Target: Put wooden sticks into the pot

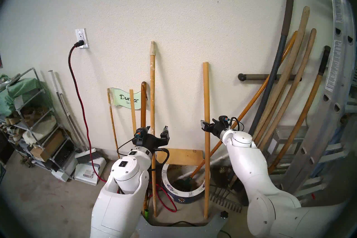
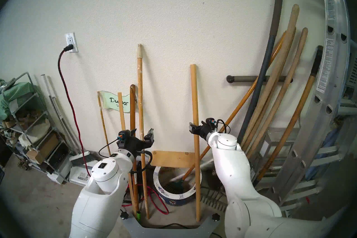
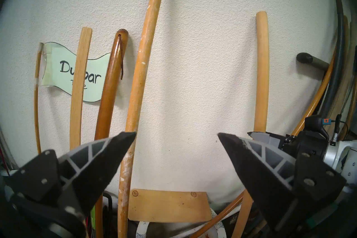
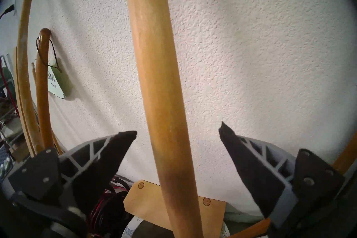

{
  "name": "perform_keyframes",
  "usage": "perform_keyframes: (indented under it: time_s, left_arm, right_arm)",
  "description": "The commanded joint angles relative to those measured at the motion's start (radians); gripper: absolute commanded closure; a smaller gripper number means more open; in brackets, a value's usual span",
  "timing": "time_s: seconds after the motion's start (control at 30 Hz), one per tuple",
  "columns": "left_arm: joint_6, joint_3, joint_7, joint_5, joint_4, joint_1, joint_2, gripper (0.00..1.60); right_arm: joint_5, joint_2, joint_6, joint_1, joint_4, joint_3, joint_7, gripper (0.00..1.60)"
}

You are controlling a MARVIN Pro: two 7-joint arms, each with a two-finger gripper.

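Note:
The long paint-flecked wooden stick [image 1: 152, 87] with a beige threaded tip leans on the wall, its foot on the floor left of the pot [image 1: 185, 193]. My left gripper [image 1: 156, 131] is open short of this stick, which runs behind one fingertip in the left wrist view [image 3: 135, 96]. The plain wooden stick [image 1: 206, 96] stands at the pot's right, foot on the floor. My right gripper [image 1: 206, 126] is open with that stick [image 4: 154, 77] between its fingers, untouched. The pot is dark blue with a white flowered rim and holds an orange-handled green tool.
A dark-brown stick [image 1: 143, 104], a thin slat and a paper flag [image 1: 127, 99] stand left of the long stick. A tan board [image 1: 179, 156] leans behind the pot. Tool handles [image 1: 289, 96], a ladder [image 1: 338, 77], a rake head [image 1: 226, 202], a red cord [image 1: 81, 116] and shelves [image 1: 29, 116] crowd the sides.

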State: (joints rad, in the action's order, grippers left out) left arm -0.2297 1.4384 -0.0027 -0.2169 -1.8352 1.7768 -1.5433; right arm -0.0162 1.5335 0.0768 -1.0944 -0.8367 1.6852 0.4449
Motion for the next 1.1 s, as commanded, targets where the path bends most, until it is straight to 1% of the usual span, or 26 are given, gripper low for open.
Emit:
perform_keyframes:
  time_s: [0.0, 0.3, 0.33, 0.37, 0.4, 0.47, 0.53, 0.57, 0.73, 0.93, 1.03, 1.07]
  left_arm:
    - [0.001, -0.001, -0.001, -0.001, -0.001, 0.0, -0.001, 0.0]
    - [0.001, -0.001, -0.001, -0.001, -0.001, 0.0, -0.001, 0.0]
    - [0.001, -0.001, -0.001, -0.001, -0.001, 0.0, -0.001, 0.0]
    - [0.001, -0.001, -0.001, -0.001, -0.001, 0.0, -0.001, 0.0]
    - [0.001, -0.001, -0.001, -0.001, -0.001, 0.0, -0.001, 0.0]
    - [0.001, -0.001, -0.001, -0.001, -0.001, 0.0, -0.001, 0.0]
    - [0.001, -0.001, -0.001, -0.001, -0.001, 0.0, -0.001, 0.0]
    - [0.001, -0.001, -0.001, -0.001, -0.001, 0.0, -0.001, 0.0]
    - [0.001, -0.001, -0.001, -0.001, -0.001, 0.0, -0.001, 0.0]
    - [0.001, -0.001, -0.001, -0.001, -0.001, 0.0, -0.001, 0.0]
    - [0.001, -0.001, -0.001, -0.001, -0.001, 0.0, -0.001, 0.0]
    - [0.0, -0.001, -0.001, -0.001, -0.001, 0.0, -0.001, 0.0]
  right_arm:
    - [0.003, 0.011, -0.054, 0.081, 0.086, -0.002, -0.02, 0.0]
    - [0.018, 0.013, -0.102, 0.146, 0.206, -0.005, -0.034, 0.0]
    - [0.02, 0.012, -0.106, 0.151, 0.215, -0.005, -0.035, 0.65]
    - [0.021, 0.012, -0.11, 0.157, 0.227, -0.006, -0.036, 0.87]
    - [0.023, 0.012, -0.114, 0.162, 0.236, -0.005, -0.037, 0.99]
    - [0.025, 0.011, -0.122, 0.17, 0.253, -0.006, -0.038, 1.04]
    - [0.028, 0.011, -0.126, 0.175, 0.263, -0.005, -0.04, 1.42]
    - [0.029, 0.01, -0.13, 0.178, 0.27, -0.005, -0.041, 1.58]
    - [0.023, 0.008, -0.134, 0.173, 0.269, 0.008, -0.034, 1.6]
    - [0.012, 0.0, -0.114, 0.121, 0.152, 0.021, 0.019, 1.6]
    - [0.01, -0.003, -0.133, 0.12, 0.123, 0.024, 0.046, 1.6]
    - [0.011, -0.002, -0.128, 0.107, 0.094, 0.023, 0.052, 1.6]
